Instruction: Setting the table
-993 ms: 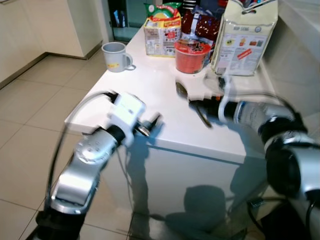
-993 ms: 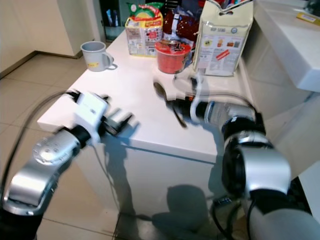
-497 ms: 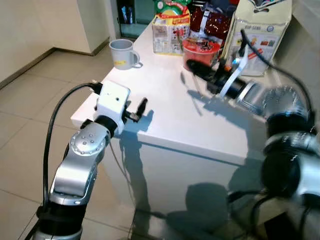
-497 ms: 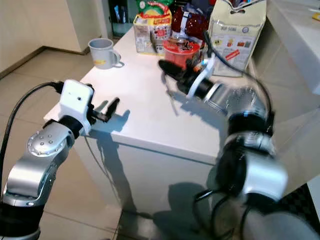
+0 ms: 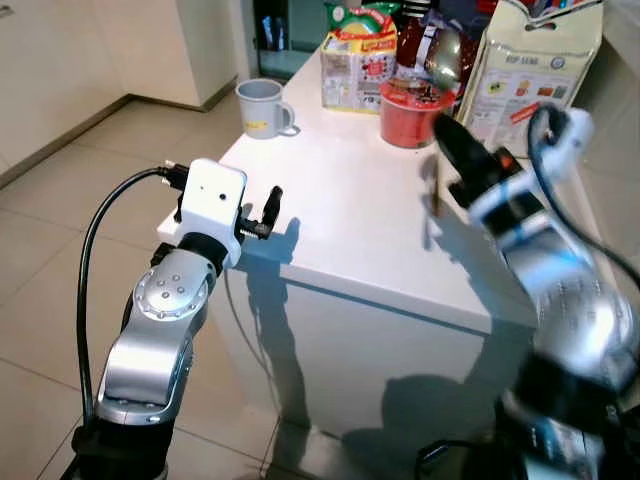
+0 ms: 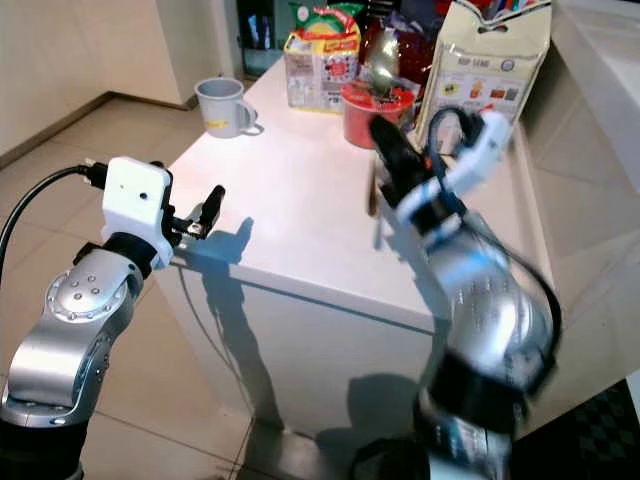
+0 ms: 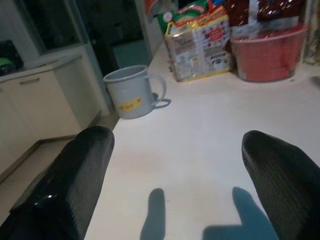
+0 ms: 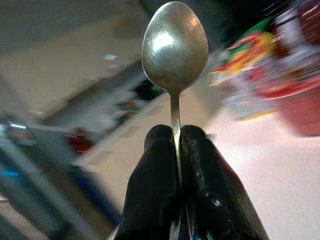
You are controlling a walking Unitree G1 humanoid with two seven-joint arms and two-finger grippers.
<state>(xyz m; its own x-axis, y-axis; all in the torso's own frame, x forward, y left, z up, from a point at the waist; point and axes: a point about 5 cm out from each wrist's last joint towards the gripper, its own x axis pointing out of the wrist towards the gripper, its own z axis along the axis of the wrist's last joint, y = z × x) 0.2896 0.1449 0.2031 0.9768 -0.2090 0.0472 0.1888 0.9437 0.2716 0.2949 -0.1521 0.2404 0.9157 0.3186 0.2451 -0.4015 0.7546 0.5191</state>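
Observation:
My right gripper [image 5: 452,140] is raised above the white table [image 5: 340,230] and is shut on the handle of a metal spoon [image 5: 443,55]. The spoon stands upright with its bowl on top, in front of the red bowl and the packages. In the right wrist view the two black fingers [image 8: 155,170] press together on the handle just under the spoon's bowl [image 8: 175,45]. My left gripper [image 5: 270,205] hovers at the table's near left corner, open, with nothing between its fingers [image 7: 75,185].
A grey mug [image 5: 262,105] stands at the table's far left edge. At the back are a red bowl [image 5: 408,100], a colourful snack box [image 5: 352,60] and a tall white bag [image 5: 530,70]. Tiled floor [image 5: 60,230] lies to the left.
My right gripper has lifted the spoon off the table and turned it upright. My left gripper stays by the table corner. The camera has shifted.

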